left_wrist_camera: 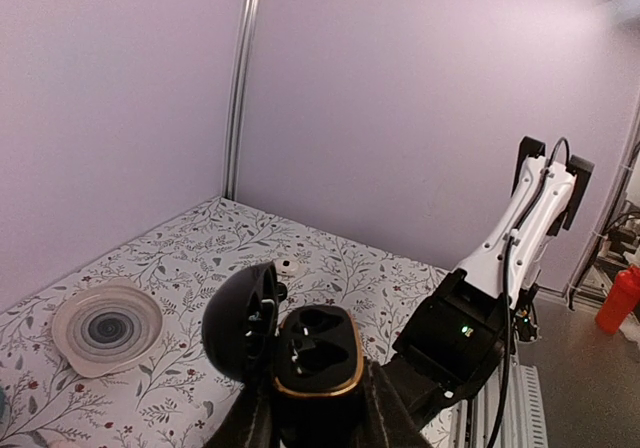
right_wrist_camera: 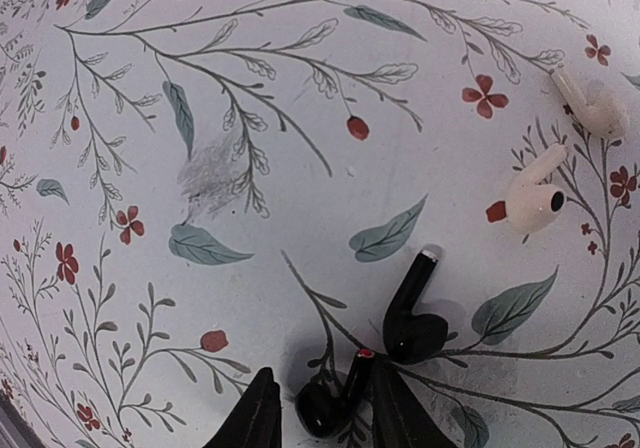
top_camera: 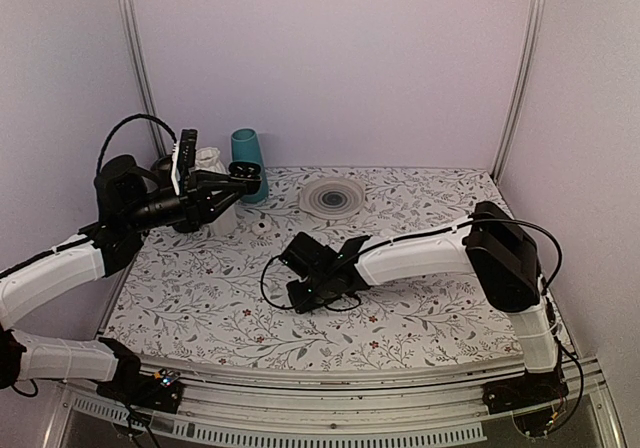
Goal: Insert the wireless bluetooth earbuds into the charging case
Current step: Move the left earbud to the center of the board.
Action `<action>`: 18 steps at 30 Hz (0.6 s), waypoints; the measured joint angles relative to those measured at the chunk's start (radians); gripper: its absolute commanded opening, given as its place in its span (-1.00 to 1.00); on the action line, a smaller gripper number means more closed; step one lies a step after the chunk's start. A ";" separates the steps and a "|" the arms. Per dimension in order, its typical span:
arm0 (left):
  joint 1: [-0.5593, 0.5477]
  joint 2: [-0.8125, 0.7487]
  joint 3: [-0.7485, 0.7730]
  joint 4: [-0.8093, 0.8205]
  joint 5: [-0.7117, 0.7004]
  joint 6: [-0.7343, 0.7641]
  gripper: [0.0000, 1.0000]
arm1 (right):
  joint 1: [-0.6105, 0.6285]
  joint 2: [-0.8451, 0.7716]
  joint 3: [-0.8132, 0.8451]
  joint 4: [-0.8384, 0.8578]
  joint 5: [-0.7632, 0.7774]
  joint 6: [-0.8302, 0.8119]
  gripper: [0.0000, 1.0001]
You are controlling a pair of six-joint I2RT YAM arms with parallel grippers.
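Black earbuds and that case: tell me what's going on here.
The left claw holds the open charging case in the air, both wells empty. The right claw is down at the floral cloth, open around one black earbud; the other black earbud lies just beside it. Neither is in yet.

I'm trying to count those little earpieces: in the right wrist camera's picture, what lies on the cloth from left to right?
red-tipped black earbud → silver-tipped black earbud → lower white earbud → upper white earbud
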 measured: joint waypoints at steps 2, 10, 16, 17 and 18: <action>0.000 0.000 0.000 0.000 0.000 0.000 -1.00 | 0.003 0.001 0.002 -0.003 0.010 -0.005 -0.38; 0.000 0.000 0.001 0.001 0.000 -0.002 -1.00 | 0.030 0.024 0.049 -0.063 0.074 -0.025 -0.44; 0.000 0.000 0.001 0.002 0.000 -0.006 -1.00 | 0.046 0.039 0.076 -0.103 0.116 -0.039 -0.48; 0.000 0.000 0.001 0.002 0.000 -0.006 -1.00 | 0.047 0.042 0.080 -0.106 0.122 -0.041 -0.50; 0.001 0.000 0.001 0.002 0.000 -0.006 -1.00 | 0.047 0.043 0.084 -0.109 0.126 -0.043 -0.53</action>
